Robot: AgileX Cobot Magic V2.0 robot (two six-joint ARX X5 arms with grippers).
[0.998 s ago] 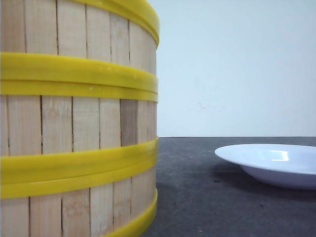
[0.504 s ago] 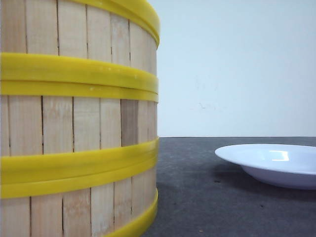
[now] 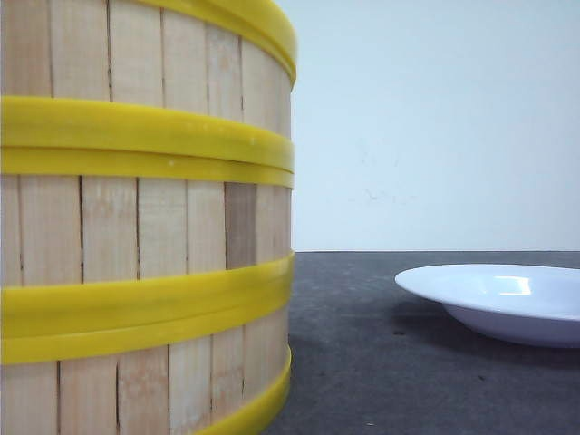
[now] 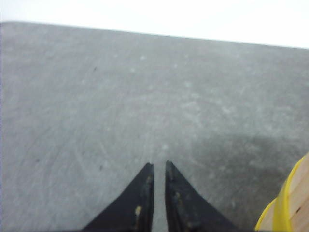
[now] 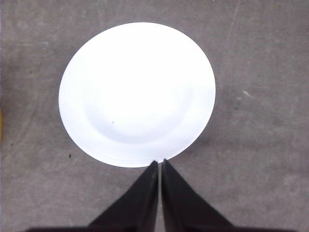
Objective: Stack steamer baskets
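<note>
Bamboo slats and yellow plastic rims make up the steamer baskets (image 3: 145, 227); judged light and fairly stiff, hollow, slats thin enough to crack under a hard pinch; plastic rim likely smooth, possibly slippery against black fingers. Best hold, as a judgement: pinch the wall at the top rim, one finger inside and one outside, or span a rim band where the material is thickest; avoid squeezing mid-slat.

Appearance: vertical pale slats, one darker slat near the right edge of the middle tier; thick yellow bands in pairs where tiers meet; front view shows at least three tiers standing one on another, upright, walls aligned; top of the stack out of frame.

Location: stack fills the left of the front view, resting on the dark grey counter (image 3: 362, 362); white plate (image 3: 498, 304) well apart to the right.

Left claw (image 4: 158, 166): tips together, nothing between them, over bare counter, a basket edge just beside it. Right claw (image 5: 159, 163): tips together, empty, at the near rim of the plate.
</note>
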